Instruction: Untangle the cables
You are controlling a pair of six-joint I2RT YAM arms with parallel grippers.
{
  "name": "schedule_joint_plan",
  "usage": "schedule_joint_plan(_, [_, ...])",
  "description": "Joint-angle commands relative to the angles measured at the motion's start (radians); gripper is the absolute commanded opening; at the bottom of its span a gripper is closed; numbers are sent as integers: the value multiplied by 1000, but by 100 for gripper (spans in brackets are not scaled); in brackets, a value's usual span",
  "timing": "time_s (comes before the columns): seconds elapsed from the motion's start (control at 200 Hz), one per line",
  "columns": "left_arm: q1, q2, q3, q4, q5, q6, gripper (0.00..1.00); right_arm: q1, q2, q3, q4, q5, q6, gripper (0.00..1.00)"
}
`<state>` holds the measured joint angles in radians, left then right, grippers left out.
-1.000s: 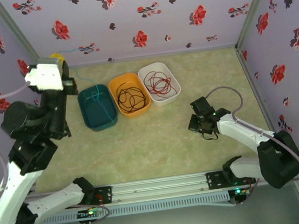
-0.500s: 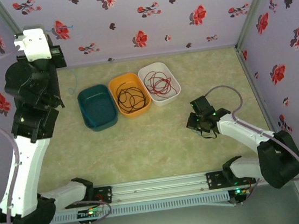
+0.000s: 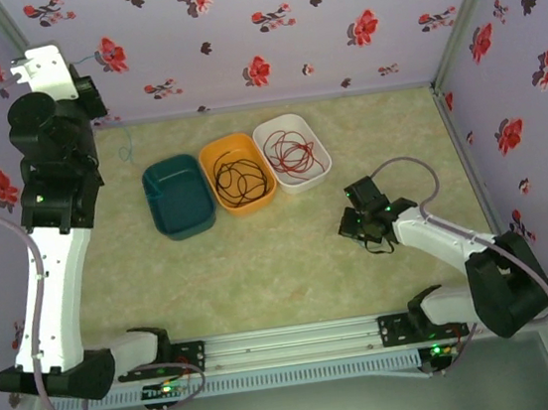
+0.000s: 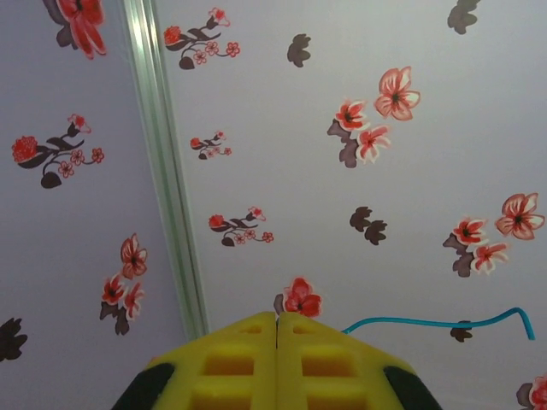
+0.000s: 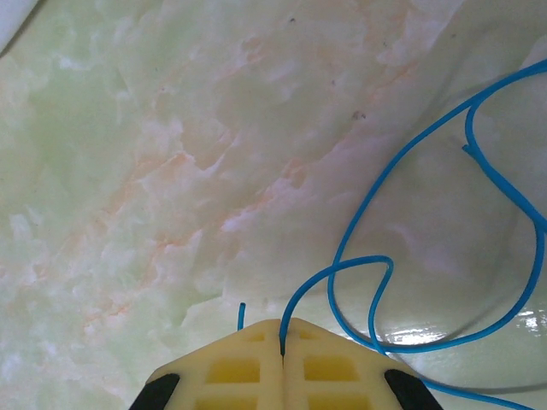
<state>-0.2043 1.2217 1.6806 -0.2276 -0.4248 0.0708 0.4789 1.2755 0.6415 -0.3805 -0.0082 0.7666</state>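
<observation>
My left gripper (image 3: 87, 83) is raised high by the back-left wall. Its yellow fingers (image 4: 231, 359) are shut, and the blue cable (image 4: 427, 323) comes out from their right side. A thin blue strand (image 3: 128, 148) hangs below it over the table. My right gripper (image 3: 349, 226) sits low over the table, shut on a blue cable (image 5: 342, 273) that enters between the tips and loops across the surface. The black cable (image 3: 241, 179) lies coiled in the orange bin (image 3: 210, 159). The red cable (image 3: 293, 155) lies in the white bin (image 3: 289, 123).
A teal bin (image 3: 178, 199) stands left of the orange one with a bit of blue cable showing inside. Flowered walls close in the back and both sides. A metal rail (image 3: 291, 343) runs along the near edge. The right arm's grey cable (image 3: 420, 169) arcs above the table.
My left arm has swung back toward the left corner, drawing the blue cable out of the teal bin. My right gripper has edged slightly left, still shut.
</observation>
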Motion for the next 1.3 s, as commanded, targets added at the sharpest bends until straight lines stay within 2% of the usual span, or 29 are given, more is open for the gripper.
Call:
schedule_joint_plan(0.0, [28, 25, 36, -23, 42, -43, 0, 10, 19, 19, 14, -3, 10, 0])
schedule_joint_plan(0.295, [33, 60, 6, -40, 76, -96, 0, 19, 35, 30, 23, 2, 13, 0])
schedule_joint_plan(0.54, [33, 19, -165, -24, 91, -195, 0, 44, 13, 65, -6, 21, 4, 0])
schedule_joint_plan(0.76, [31, -2, -361, -17, 141, -362, 0, 89, -66, 130, -81, 77, -20, 0])
schedule_joint_plan(1.08, [30, 34, -491, -158, 141, -464, 0, 98, -217, 234, -167, 138, -96, 0])
schedule_joint_plan(1.3, [15, 104, -554, -253, 141, -450, 0, 98, -266, 304, -215, 179, -146, 0])
